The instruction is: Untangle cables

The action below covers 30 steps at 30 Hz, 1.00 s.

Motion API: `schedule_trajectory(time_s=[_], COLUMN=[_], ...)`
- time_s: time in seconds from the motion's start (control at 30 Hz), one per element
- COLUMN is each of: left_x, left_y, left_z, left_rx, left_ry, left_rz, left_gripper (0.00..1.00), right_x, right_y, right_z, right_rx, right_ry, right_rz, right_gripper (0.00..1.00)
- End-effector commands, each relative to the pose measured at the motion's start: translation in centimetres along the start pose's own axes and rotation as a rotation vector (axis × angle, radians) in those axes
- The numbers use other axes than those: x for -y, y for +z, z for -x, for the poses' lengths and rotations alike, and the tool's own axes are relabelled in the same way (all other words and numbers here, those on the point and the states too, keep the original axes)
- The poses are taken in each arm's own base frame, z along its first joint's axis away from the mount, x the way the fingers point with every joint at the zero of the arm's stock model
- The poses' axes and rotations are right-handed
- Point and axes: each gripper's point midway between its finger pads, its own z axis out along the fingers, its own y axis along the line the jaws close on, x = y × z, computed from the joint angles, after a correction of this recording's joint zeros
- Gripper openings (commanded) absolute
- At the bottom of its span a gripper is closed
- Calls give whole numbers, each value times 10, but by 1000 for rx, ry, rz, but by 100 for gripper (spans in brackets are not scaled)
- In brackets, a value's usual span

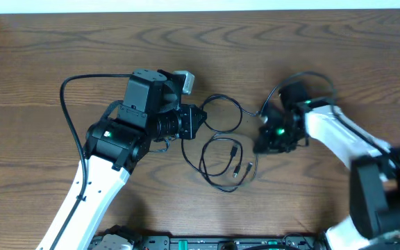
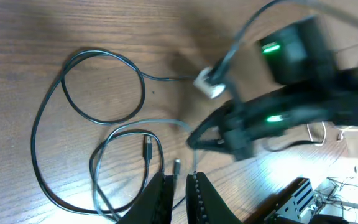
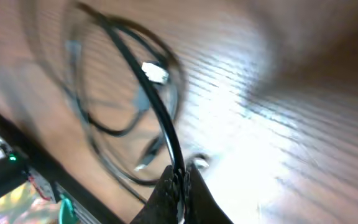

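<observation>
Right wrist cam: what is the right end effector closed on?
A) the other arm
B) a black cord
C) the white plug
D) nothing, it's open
B: in the right wrist view the right end effector is shut, and a black cord runs straight up out of its fingertips. The white plug sits farther up, apart from the fingertips.
</observation>
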Motion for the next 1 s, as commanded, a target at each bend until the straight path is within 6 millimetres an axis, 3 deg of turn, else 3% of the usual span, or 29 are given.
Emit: schedule_trajectory(time_s=[0.0, 0.4, 0.43, 0.5, 0.6, 0.73, 0.87, 0.97], left_x=[2, 2, 2, 2, 1, 3, 43, 62], left_y=[-3, -3, -3, -3, -2, 0, 2, 4], left_z=[-2, -2, -2, -3, -3, 1, 4, 9], left_rx=[1, 0, -1, -5, -8, 5, -3, 3], left_ry=[14, 13, 13, 11, 9, 22, 203, 267], left_rz=[-14, -14, -14, -12, -11, -24, -261, -390], left_gripper=[14, 14, 23, 30, 34, 40, 53, 57], right_x=[-27, -101, -108, -119, -134, -143, -147, -151], right_y=[-47, -166, -178, -198, -228, -250, -256, -256], right_z=[16, -3, -7, -12, -20, -30, -37, -39], right_rx=[137, 474, 508, 564, 650, 707, 717, 708], right_ry=[-128, -340, -362, -393, -431, -450, -456, -466], right_rz=[-8, 11, 13, 15, 15, 10, 12, 37], right_gripper=[1, 1, 1, 1, 1, 1, 1, 1])
